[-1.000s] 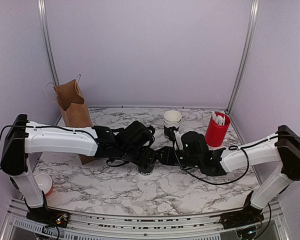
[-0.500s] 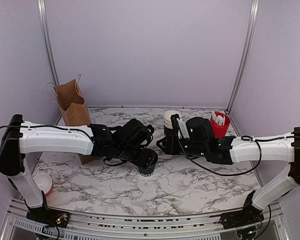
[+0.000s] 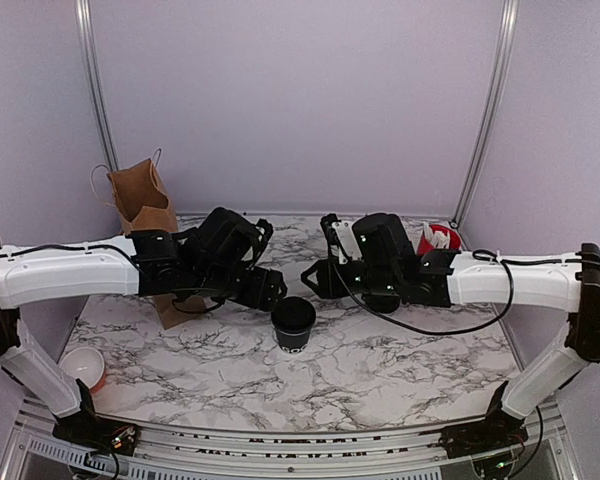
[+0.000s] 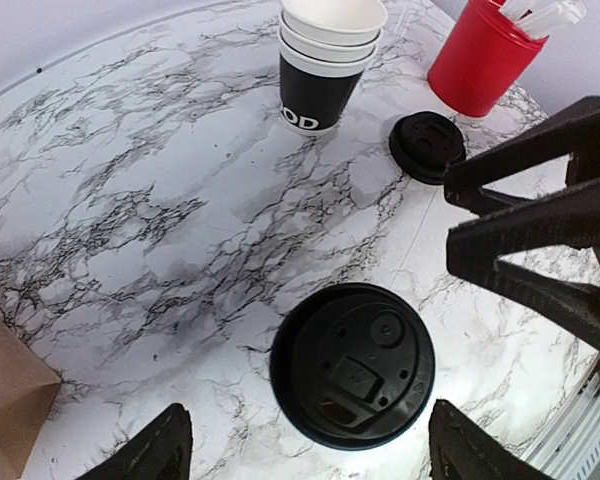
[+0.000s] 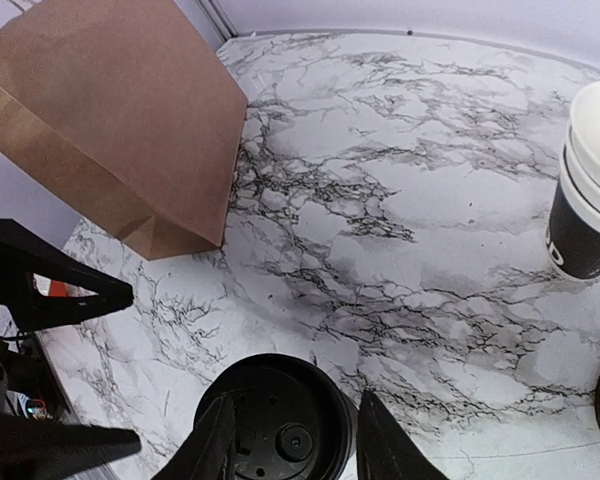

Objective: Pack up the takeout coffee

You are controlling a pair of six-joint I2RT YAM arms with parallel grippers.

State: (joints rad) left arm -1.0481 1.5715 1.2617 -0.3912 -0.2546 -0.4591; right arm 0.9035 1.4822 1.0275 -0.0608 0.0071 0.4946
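Lidding looks done: the small black paper cup with its round black plastic lid (image 3: pixel 293 322) stands capped and unheld on the marble surface (image 3: pixel 400 375) at frame centre. The left gripper (image 4: pixel 308 425) hovers near it with jaws wide apart, and the right gripper (image 5: pixel 298 420) has its jaws partly apart and empty. Getting the cup into the brown paper bag (image 3: pixel 143 208) at upper left remains.

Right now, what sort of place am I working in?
Probably a mock coffee counter in a lab booth: marble-patterned table, stack of paper cups, brown paper bag, plain lilac walls.
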